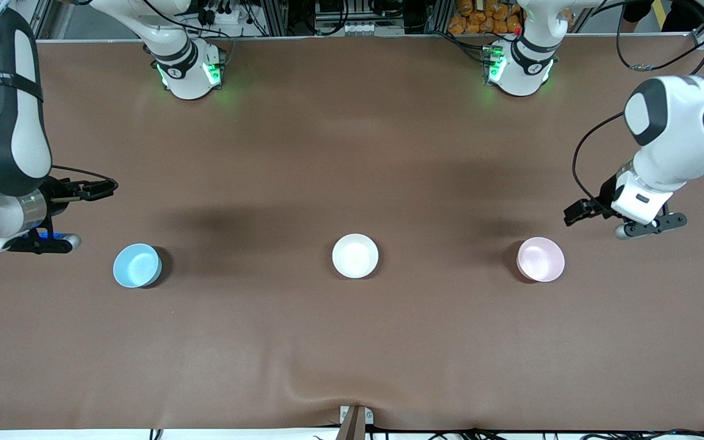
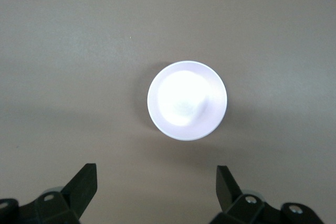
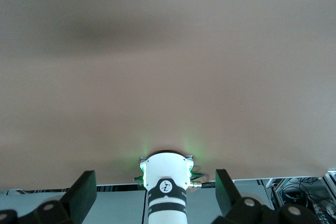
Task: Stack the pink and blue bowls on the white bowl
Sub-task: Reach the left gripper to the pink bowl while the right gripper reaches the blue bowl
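Bowls blue (image 1: 137, 265), white (image 1: 355, 255), pink (image 1: 540, 259) on brown table (image 1: 352, 342).

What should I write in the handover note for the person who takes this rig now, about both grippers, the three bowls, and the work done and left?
Left gripper: open and empty, up in the air beside the pink bowl, toward the left arm's end of the table.
Right gripper: open and empty, in the air beside the blue bowl, toward the right arm's end.
White bowl: stands alone on the table, between the other two. All three bowls sit apart in one row, upright.
Done: nothing stacked yet.
Left: grasp the pink and blue bowls and stack both on the white bowl.
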